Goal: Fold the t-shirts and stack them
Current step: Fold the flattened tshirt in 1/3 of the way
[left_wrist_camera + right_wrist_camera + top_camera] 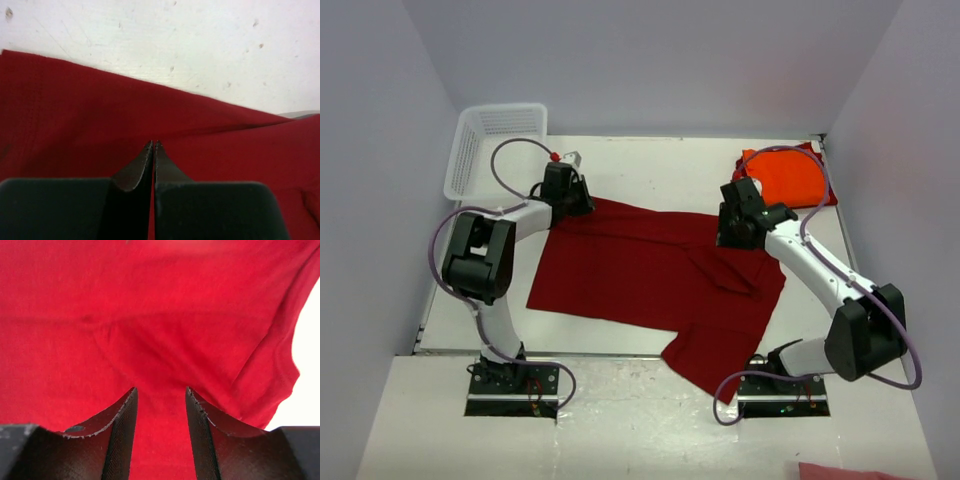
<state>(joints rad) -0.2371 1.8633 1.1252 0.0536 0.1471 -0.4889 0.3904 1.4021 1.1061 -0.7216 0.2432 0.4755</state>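
The crimson t-shirt (640, 275) lies spread across the middle of the table, with one part hanging over the near edge. The orange t-shirt (792, 178) lies folded at the far right corner. My left gripper (578, 205) is at the crimson shirt's far left corner. In the left wrist view it (153, 144) is shut, with the red cloth (75, 125) at its tips and a thin strip of red between the jaws. My right gripper (732, 238) is over the shirt's far right part. In the right wrist view it (160, 392) is open, with red cloth (150, 315) below and between the fingers.
A white mesh basket (490, 140) stands at the far left corner, just behind the left gripper. White walls close in the table on three sides. A bit of pinkish-red cloth (850, 472) shows at the bottom right, off the table.
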